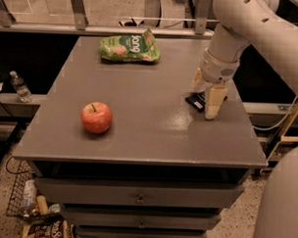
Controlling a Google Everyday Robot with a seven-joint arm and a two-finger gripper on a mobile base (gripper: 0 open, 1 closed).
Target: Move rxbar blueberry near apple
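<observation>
The rxbar blueberry [195, 99], a small dark flat bar, lies on the right side of the grey table [148, 135], mostly covered by my gripper. My gripper [203, 100] hangs over it, open, with one pale finger [212, 101] in front of the bar and the other [197, 81] behind it. The red apple [96, 117] with yellowish patches stands on the left front part of the table, far from the bar.
A green crinkly snack bag [130, 47] lies at the table's back centre. A water bottle [19, 86] stands on a ledge to the left. A wire basket with clutter [33, 210] sits on the floor at lower left. Drawers are below the tabletop.
</observation>
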